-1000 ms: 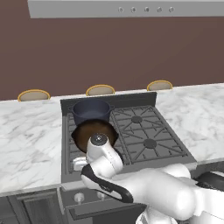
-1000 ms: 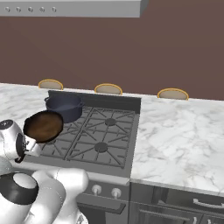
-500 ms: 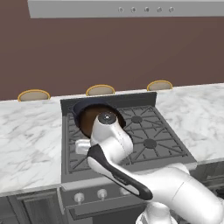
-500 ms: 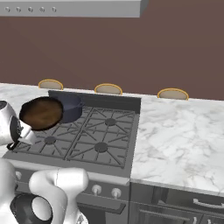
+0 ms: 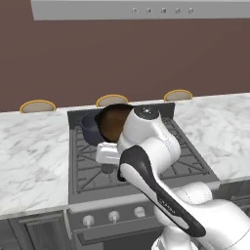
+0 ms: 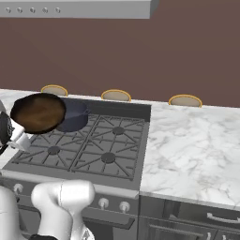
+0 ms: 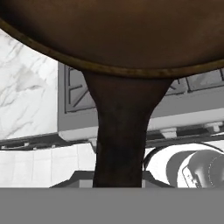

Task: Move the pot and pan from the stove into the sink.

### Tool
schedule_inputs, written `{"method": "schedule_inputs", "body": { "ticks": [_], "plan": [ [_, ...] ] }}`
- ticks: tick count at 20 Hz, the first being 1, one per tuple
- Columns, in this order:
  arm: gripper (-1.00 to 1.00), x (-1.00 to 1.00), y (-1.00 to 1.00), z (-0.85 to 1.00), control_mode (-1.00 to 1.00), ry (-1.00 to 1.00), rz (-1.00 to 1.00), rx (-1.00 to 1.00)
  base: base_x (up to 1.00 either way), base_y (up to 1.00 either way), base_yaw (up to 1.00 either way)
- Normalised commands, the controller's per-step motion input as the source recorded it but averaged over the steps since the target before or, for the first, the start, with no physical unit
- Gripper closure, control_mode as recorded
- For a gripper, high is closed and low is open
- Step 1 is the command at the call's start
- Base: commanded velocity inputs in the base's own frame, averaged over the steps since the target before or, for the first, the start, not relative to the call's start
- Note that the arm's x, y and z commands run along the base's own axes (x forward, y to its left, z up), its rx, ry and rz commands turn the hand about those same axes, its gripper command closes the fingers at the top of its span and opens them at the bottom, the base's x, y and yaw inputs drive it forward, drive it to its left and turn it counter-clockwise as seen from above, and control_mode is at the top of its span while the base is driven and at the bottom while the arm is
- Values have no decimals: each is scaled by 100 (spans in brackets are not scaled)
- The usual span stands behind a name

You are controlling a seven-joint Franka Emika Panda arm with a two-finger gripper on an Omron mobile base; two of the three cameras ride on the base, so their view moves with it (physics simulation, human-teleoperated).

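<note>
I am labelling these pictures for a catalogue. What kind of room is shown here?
A home kitchen, rendered: a gas stove with black grates and knobs, white marble counter beside it, and a pot and pan over the burners.

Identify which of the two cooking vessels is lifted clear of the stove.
The pan, the shallow skillet with the rusty brown inside, is raised and tilted above the grates, held by its long handle. The deep blue-grey pot sits on the stove.
</note>
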Motion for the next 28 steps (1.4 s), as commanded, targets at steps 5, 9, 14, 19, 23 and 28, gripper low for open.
{"method": "schedule_inputs", "body": {
  "ticks": [5,9,14,19,23,28],
  "plan": [
    [100,-95,-51,44,-100,6,-4,2,0,0,0],
    [100,-92,-66,1,-100,1,-1,0,0,0,0],
    [100,-37,-39,-4,-100,-9,0,0,0,0,0],
    [100,-2,-1,0,-100,-3,0,0,0,0,0],
    [100,-16,0,-4,100,0,1,0,-16,0,1],
    [100,0,0,0,100,0,0,0,-84,-13,7]
  ]
}}
